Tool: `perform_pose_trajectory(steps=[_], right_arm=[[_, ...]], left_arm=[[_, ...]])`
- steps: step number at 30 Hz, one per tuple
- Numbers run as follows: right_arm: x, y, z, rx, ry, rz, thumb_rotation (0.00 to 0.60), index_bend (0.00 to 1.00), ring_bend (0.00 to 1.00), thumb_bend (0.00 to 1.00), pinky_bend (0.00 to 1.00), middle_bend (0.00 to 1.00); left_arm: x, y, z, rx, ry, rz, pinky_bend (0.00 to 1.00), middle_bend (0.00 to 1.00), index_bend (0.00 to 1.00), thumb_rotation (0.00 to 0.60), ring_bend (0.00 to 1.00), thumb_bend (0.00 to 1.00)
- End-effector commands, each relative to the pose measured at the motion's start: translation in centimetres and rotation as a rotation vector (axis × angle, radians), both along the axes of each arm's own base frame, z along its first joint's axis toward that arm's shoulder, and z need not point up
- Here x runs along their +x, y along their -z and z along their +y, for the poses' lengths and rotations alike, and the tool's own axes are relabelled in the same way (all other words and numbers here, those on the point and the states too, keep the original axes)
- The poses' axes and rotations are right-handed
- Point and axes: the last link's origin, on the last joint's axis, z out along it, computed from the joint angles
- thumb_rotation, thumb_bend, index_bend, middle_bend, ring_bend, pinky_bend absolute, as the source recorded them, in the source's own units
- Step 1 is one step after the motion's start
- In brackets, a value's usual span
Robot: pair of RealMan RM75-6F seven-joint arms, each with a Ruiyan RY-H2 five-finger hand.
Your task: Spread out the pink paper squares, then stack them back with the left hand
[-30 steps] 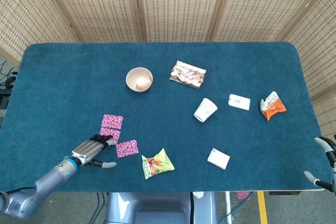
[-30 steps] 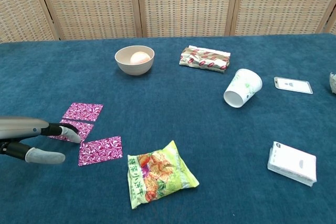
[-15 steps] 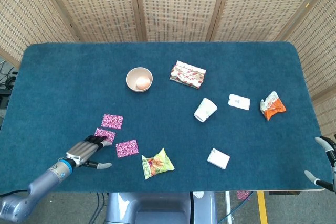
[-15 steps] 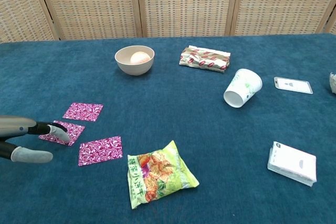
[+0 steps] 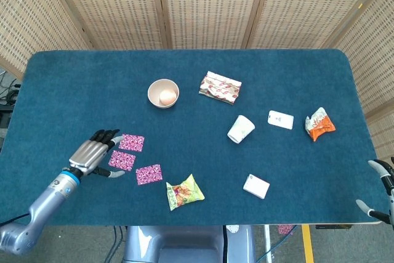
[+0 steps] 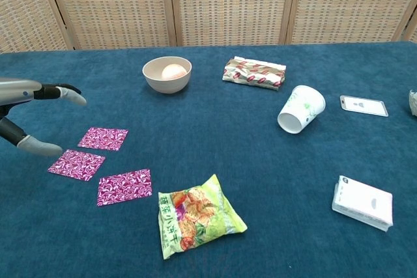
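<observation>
Table [image 5: 295,66] carried my left hand [image 5: 92,152], raised, fingers apart, holding nothing, beside three pink paper squares [image 5: 122,160] lying apart near its front-left edge; I judged spreading done and restacking left, my right hand's [image 5: 380,192] state indiscernible.

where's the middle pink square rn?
Head view: the middle pink square lies flat at the table's front-left, between the other two squares, just right of the left hand, untouched.
</observation>
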Motion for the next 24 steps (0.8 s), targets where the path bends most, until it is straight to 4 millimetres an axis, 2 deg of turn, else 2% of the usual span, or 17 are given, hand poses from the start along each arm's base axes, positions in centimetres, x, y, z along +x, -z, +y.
perform_pose_trajectory(steps=[1,9,24], right_arm=[[0.0,0.0,0.0,0.000,0.000,0.000,0.600,0.17,0.00,0.13,0.00,0.20],[0.0,-0.1,0.1,-0.002,-0.001,-0.002,0.600,0.17,0.00,0.13,0.00,0.20],[-0.2,0.0,0.0,0.000,0.003,-0.008,0.600,0.17,0.00,0.13,0.00,0.20]], left_arm=[[0.3,0.0,1.7,0.070,0.049,0.049,0.00,0.06,0.20,0.424,0.00,0.13],[0.3,1.2,3.4,0.099,0.041,0.113,0.00,0.04,0.29,0.468,0.00,0.15],[1.1,3.7,5.6,0.088,0.016,0.157,0.00,0.00,0.29,0.477,0.00,0.18]])
